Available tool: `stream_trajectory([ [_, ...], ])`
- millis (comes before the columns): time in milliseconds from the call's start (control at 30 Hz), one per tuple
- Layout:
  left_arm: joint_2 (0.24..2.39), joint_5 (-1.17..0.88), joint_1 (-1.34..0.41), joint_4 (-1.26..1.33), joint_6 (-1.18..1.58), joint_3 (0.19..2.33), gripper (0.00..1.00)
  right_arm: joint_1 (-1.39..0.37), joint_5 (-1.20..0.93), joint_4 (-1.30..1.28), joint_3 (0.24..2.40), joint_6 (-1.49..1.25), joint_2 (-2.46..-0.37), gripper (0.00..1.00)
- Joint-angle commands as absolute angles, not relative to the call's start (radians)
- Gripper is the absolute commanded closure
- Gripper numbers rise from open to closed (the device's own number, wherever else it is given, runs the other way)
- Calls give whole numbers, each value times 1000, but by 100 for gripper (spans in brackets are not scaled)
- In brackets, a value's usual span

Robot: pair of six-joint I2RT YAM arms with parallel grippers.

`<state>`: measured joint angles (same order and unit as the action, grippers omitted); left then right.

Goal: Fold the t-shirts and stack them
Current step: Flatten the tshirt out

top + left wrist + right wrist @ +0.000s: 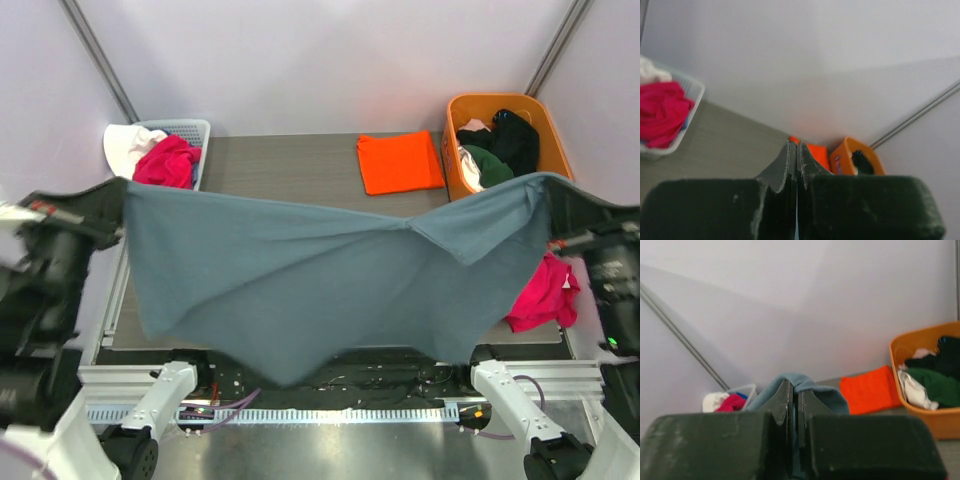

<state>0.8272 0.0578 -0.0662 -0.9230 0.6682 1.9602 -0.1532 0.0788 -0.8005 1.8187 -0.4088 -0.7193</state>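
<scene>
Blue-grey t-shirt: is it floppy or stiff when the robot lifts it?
Probably floppy: the blue-grey t-shirt sags and creases between the left gripper and right gripper. Likely light, since pinched corners alone hold it up.

Orange tub (497, 99) of dark clothes (515, 135) back right, white basket (192, 126) of pink cloth (165, 160) back left

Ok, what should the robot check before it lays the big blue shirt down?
1. The left tool is shut on a corner of the blue-grey shirt: ok.
2. The right tool is shut on the other corner: ok.
3. Shirt hanging smooth: not ok, a flap folds over near the right side.
4. The orange shirt lies folded on the table, farther back: ok.
5. Table under the hanging shirt free: cannot tell, the shirt hides it.
</scene>
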Motion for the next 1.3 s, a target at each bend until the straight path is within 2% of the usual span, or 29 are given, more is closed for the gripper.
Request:
stream_trajectory([
  [0, 873, 94, -67, -777, 627, 1701, 100, -149, 144, -666, 1616, -394, -765, 99],
  [167, 1013, 87, -67, -557, 598, 1536, 100, -150, 152, -411, 1341, -384, -865, 99],
  [300, 1168, 71, -66, -445, 581, 1531, 100, -149, 153, -256, 1302, -368, -1015, 99],
  [400, 1294, 40, -64, -408, 583, 1624, 100, -150, 140, -195, 1393, -364, -1139, 99],
  [533, 1387, 5, -63, -452, 624, 1843, 100, -150, 126, -181, 1656, -354, -1239, 99],
  [667, 1384, -38, -61, -512, 650, 2070, 100, -150, 132, -236, 1868, -350, -1273, 99],
  [800, 1313, -20, -61, -558, 611, 2099, 100, -149, 111, -302, 1936, -354, -1237, 99],
  [1000, 1111, 20, -61, -577, 585, 1789, 100, -149, 69, -356, 1729, -377, -1056, 99],
  [1267, 879, 78, -61, -546, 555, 1245, 100, -150, 14, -462, 1212, -417, -769, 99],
])
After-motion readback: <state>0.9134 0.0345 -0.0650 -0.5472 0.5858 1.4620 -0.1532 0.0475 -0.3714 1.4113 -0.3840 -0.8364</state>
